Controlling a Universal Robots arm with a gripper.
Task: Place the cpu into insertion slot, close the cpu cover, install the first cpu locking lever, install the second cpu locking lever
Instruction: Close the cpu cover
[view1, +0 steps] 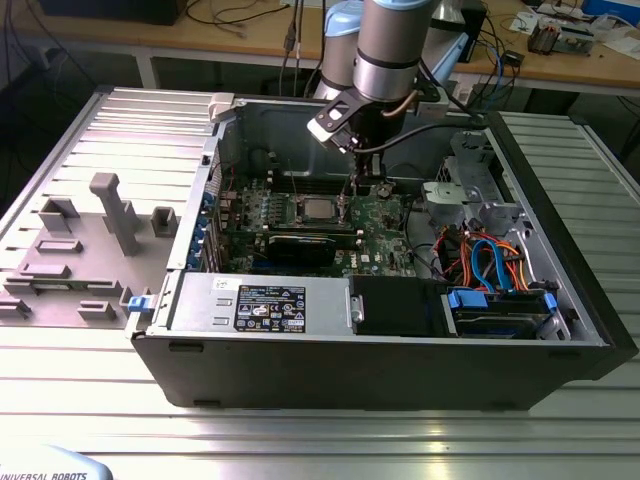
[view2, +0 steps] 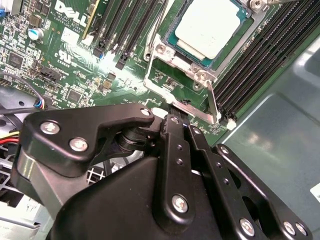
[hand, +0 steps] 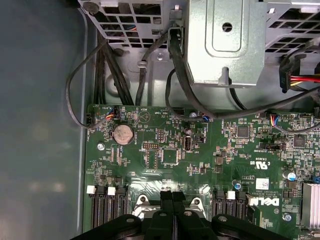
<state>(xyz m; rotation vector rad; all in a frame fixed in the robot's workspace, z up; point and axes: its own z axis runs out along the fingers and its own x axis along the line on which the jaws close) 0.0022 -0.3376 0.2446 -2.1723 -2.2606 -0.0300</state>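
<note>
Centre of the exterior view, inside the open case (view1: 560, 250): cpu (view1: 318, 209) seated in insertion slot (view1: 298, 208), cpu cover (view2: 180, 62) lying around it. Gripper (view1: 352, 192) just right of the socket, fingers (hand: 167, 200) narrow, pressed together.

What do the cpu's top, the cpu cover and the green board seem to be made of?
The cpu: top looks like metal, silver-grey with a soft matte sheen. The cpu cover: probably thin sheet steel, shiny, catching bright glints. The green board: likely fibreglass laminate under glossy green lacquer, with fine traces visible.
</note>
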